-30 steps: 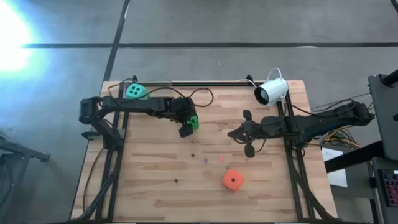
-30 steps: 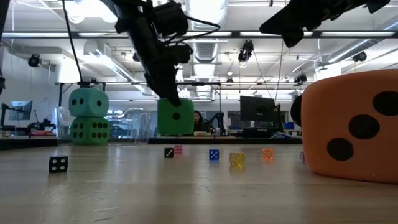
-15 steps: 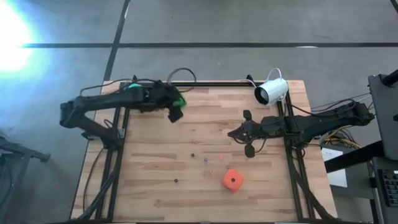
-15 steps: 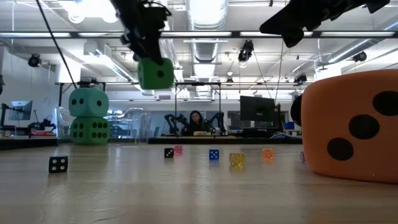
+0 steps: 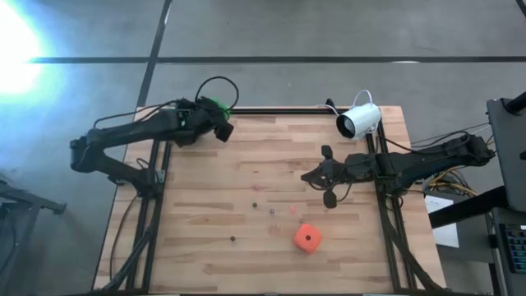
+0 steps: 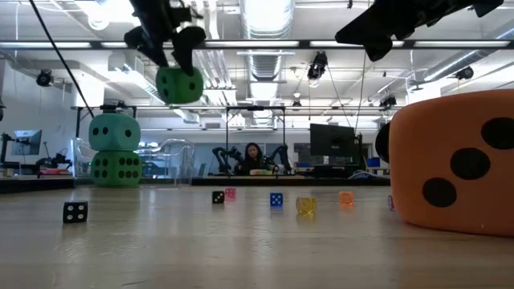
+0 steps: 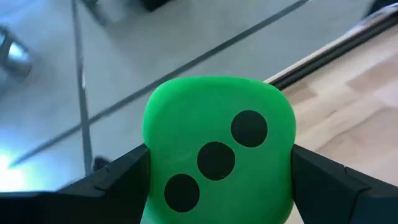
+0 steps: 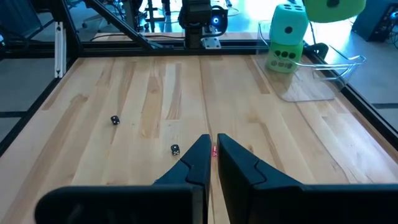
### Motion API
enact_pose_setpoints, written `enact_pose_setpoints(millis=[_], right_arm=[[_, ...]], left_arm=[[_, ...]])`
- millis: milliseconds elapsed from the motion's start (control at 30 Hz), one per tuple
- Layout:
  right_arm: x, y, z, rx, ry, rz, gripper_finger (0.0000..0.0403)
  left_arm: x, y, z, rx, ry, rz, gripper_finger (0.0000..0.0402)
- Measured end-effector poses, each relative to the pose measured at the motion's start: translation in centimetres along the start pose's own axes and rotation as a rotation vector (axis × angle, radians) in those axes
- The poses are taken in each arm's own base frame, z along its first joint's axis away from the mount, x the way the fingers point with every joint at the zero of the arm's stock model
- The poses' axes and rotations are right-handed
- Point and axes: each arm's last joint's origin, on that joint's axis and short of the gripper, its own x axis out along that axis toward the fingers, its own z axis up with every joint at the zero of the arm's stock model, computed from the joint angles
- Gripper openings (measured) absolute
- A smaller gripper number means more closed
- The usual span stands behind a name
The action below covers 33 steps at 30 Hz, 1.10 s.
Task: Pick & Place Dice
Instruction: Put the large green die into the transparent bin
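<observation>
1. High view: my left claw [image 5: 220, 123] is at the far left corner of the bench [image 5: 271, 247], just over its back edge, gripping a green die [image 5: 217, 106] between its fingers.
2. The left wrist view shows that die [image 7: 217, 165] filling the gap between my two fingers [image 7: 112, 180], its three-pip face towards the camera.
3. In the low view the held die [image 6: 179, 85] hangs well above the bench, higher than and a little to the side of the stack.
4. The stack stands at the far left corner: a teal die [image 6: 114, 132] sitting on a second green die [image 6: 116, 168]. From the right wrist it looks to sit on a clear tray [image 8: 317, 87].
5. The orange die [image 5: 307, 238] lies on the bench towards the near right, well apart from both claws. It looms large in the low view [image 6: 454, 160].
6. My right claw [image 5: 326, 174] waits above the middle right of the bench, its fingers [image 8: 193, 163] nearly together and holding nothing.
7. Several tiny dice [image 6: 275, 200] are scattered mid-bench.
8. A white camera [image 5: 359, 121] sits at the far right edge.
</observation>
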Motion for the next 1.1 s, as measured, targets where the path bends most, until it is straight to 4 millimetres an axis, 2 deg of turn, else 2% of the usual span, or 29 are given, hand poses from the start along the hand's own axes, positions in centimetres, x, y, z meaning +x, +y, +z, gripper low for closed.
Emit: enact_pose_setpoints(millis=[300,600,867,1100], right_arm=[[0.0,0.0,0.0,0.000,0.000,0.000,0.0027],[0.0,0.0,0.0,0.000,0.000,0.000,0.0027],[0.0,0.0,0.0,0.000,-0.001,0.000,0.0027],[0.0,0.0,0.0,0.000,0.000,0.000,0.0027]], left_arm=[[2.7,0.2,-2.6,-0.041,0.086,0.069,0.0321],[4.7,-0.8,-5.0,-0.062,0.094,0.022,0.0323],[5.2,-0.7,-5.4,-0.089,0.100,0.034,0.0329],[5.2,-0.7,-5.5,-0.088,0.117,0.008,0.0361]])
